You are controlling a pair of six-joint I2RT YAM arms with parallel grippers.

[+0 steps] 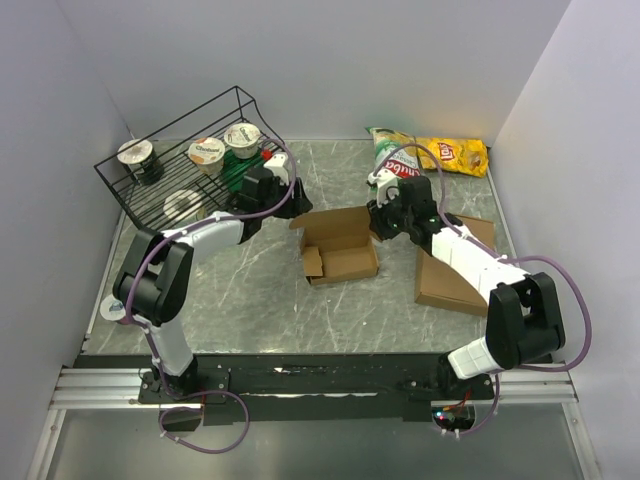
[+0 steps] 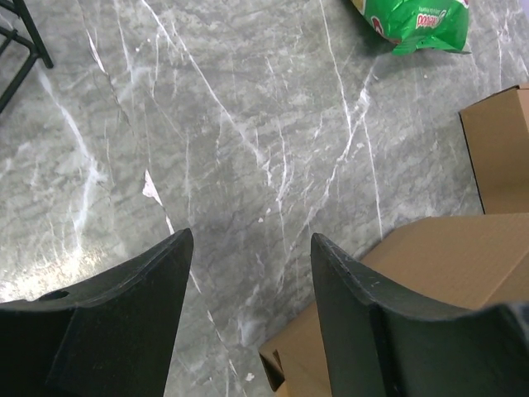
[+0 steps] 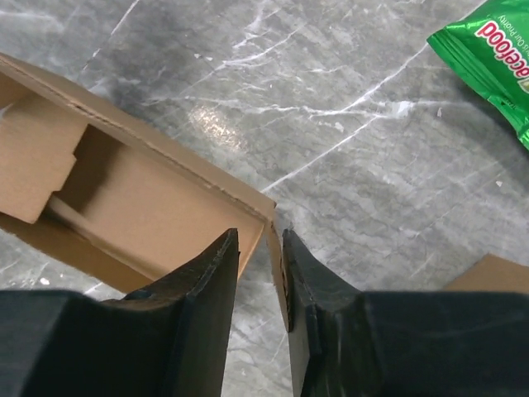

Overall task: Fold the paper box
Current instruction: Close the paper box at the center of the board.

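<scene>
Found the box (image 1: pixel 340 245) near mid-surface (image 1: pixel 250 290), partly erected, top open, one flap folded inward. Observed the right fingers (image 3: pixel 211 289) drawn to a slim gap astride the wall at the box's far right corner, one inside, one outside; unable to confirm a firm clamp. Observed the left fingers (image 2: pixel 364 314) spread wide with nothing between, over bare surface near the box's far left corner. Noted a green snack bag (image 1: pixel 395 155) at the far edge, a flat cardboard slab (image 1: pixel 455 270) right of the box, and a wire rack (image 1: pixel 190 170) far left.
</scene>
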